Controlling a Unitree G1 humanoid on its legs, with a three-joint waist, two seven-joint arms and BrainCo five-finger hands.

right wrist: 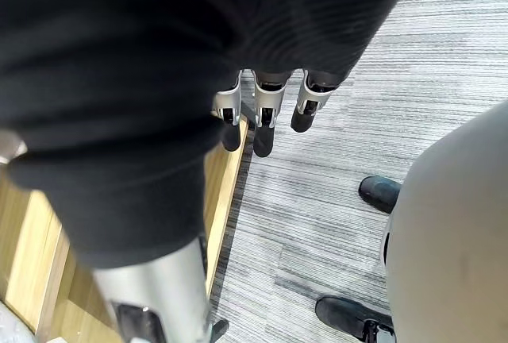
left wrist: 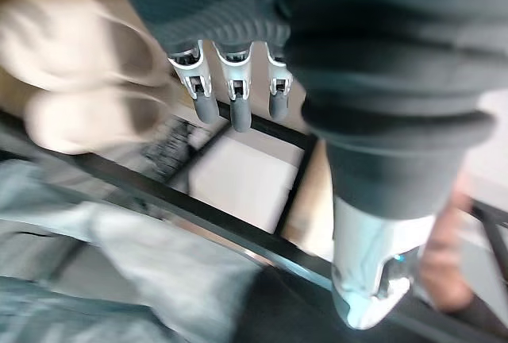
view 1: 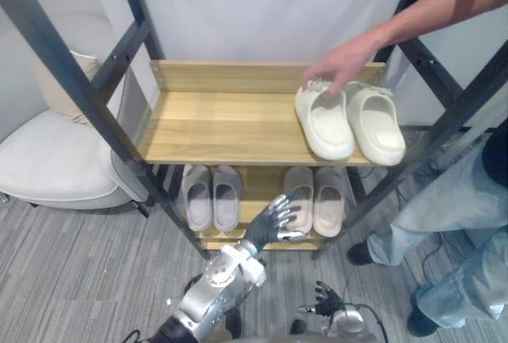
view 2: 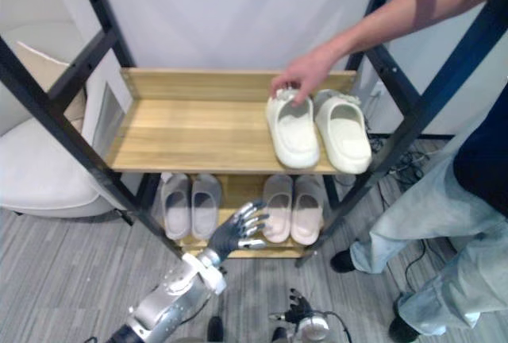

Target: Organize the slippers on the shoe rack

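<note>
A cream pair of slippers [view 1: 349, 125] lies at the right end of the wooden top shelf [view 1: 214, 125], with a person's hand [view 1: 341, 65] resting on the toe of the left one. On the lower shelf [view 1: 254, 241] sit a grey pair [view 1: 212, 197] and a pink pair [view 1: 314, 198]. My left hand [view 1: 274, 220] is raised in front of the lower shelf, just by the heel of the left pink slipper, fingers [left wrist: 230, 97] spread and holding nothing. My right hand [view 1: 327, 299] hangs low over the floor, its fingers [right wrist: 262, 117] straight and empty.
The person stands at the right of the rack, legs [view 1: 444, 224] and dark shoes [view 1: 361, 253] close to its corner. Black slanted frame posts [view 1: 71, 81] flank the shelves. A white armchair [view 1: 48, 156] sits at the left on the grey floor.
</note>
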